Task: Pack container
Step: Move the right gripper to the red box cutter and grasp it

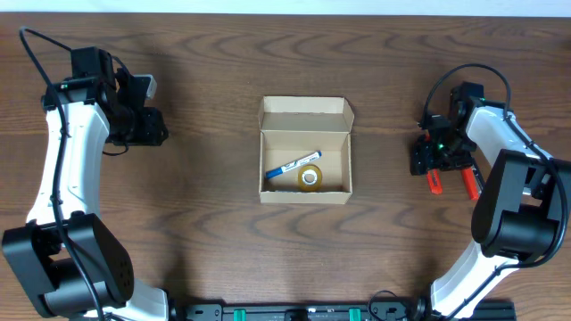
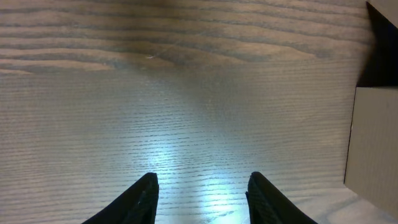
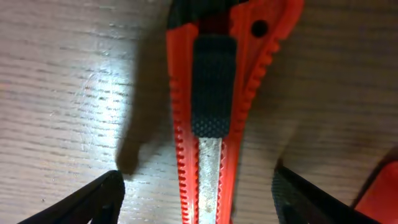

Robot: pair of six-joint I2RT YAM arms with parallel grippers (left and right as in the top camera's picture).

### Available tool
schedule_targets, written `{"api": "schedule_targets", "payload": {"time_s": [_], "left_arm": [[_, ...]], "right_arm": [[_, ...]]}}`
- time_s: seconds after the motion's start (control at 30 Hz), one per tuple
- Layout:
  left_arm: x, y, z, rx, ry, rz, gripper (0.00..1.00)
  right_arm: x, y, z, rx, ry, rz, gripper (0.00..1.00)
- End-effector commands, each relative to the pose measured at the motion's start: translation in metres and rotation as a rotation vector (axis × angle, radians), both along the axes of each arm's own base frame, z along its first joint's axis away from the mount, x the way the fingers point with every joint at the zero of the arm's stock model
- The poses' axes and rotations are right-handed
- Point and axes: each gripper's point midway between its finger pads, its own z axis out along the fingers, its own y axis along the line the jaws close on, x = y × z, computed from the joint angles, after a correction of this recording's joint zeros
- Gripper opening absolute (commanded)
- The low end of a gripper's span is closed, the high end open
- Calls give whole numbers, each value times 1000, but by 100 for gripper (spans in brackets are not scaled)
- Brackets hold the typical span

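The tan cardboard container (image 1: 306,150) stands open in the middle of the table, its flap folded back. Inside lie a blue and white pen (image 1: 292,166) and a yellow tape roll (image 1: 310,178). My right gripper (image 1: 435,160) is open and hangs low over a red utility knife (image 3: 214,118), with one finger on each side and no contact; the knife also shows in the overhead view (image 1: 434,183). A second red knife (image 1: 469,183) lies just right of it. My left gripper (image 2: 202,186) is open and empty over bare wood at the far left; the container's side (image 2: 373,143) shows at the right edge.
The second red knife's edge shows at the lower right of the right wrist view (image 3: 379,193). Both arm bases stand at the front corners of the wooden table (image 1: 196,223).
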Motion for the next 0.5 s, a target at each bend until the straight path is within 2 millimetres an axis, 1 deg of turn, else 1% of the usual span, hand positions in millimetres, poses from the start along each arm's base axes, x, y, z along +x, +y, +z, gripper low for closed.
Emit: {"api": "schedule_targets", "payload": {"time_s": [0.0, 0.1, 0.17, 0.2, 0.27, 0.3, 0.47], "left_arm": [[-2, -1, 2, -6, 2, -1, 46], [-2, -1, 2, -6, 2, -1, 46], [-2, -1, 2, -6, 2, -1, 46], [-2, -1, 2, -6, 2, -1, 46], [-2, -1, 2, -6, 2, -1, 46], [-2, -1, 2, -6, 2, -1, 46], [-2, -1, 2, -6, 2, -1, 46]], "right_arm": [[-3, 0, -7, 15, 15, -27, 72], [-2, 1, -7, 22, 11, -28, 55], [-1, 3, -7, 38, 7, -28, 40], [-1, 4, -7, 42, 6, -29, 36], [0, 8, -6, 63, 1, -29, 16], [1, 8, -6, 63, 1, -32, 2], [2, 15, -5, 105, -7, -39, 1]]}}
